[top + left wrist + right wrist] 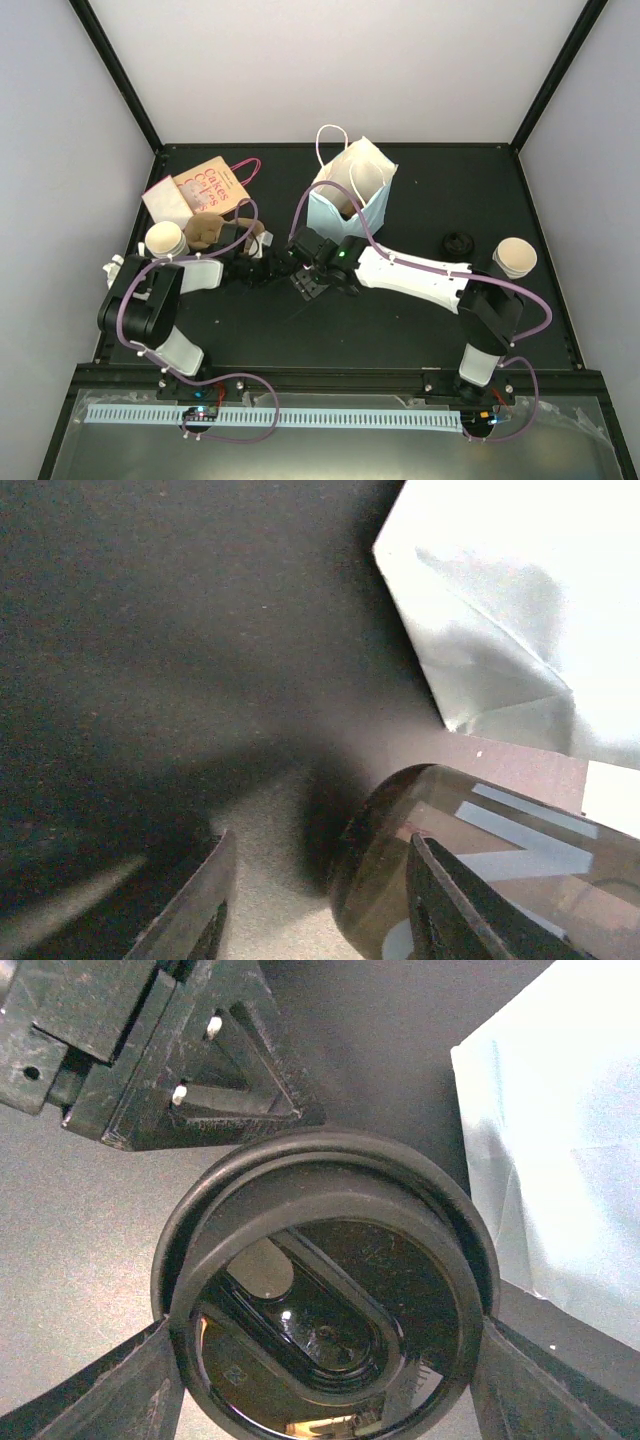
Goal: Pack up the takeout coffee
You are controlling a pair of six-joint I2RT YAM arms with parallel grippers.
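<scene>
My right gripper [322,1325] is shut on a coffee cup with a black lid [325,1300]; one finger presses on each side of the lid. In the top view this gripper [308,268] is at the table's middle, just in front of the light blue paper bag [350,195], which stands open. My left gripper [270,268] faces it closely and is open [320,838]. The cup's brown wall [500,850] lies against its right finger, and bare table shows between the fingers. The bag's corner shows in both wrist views [500,610] [560,1160].
Two empty paper cups stand at the left [165,240] and right [515,257]. A loose black lid [458,242] lies near the right cup. A pink printed bag [205,188] and brown cardboard [207,230] sit at the back left.
</scene>
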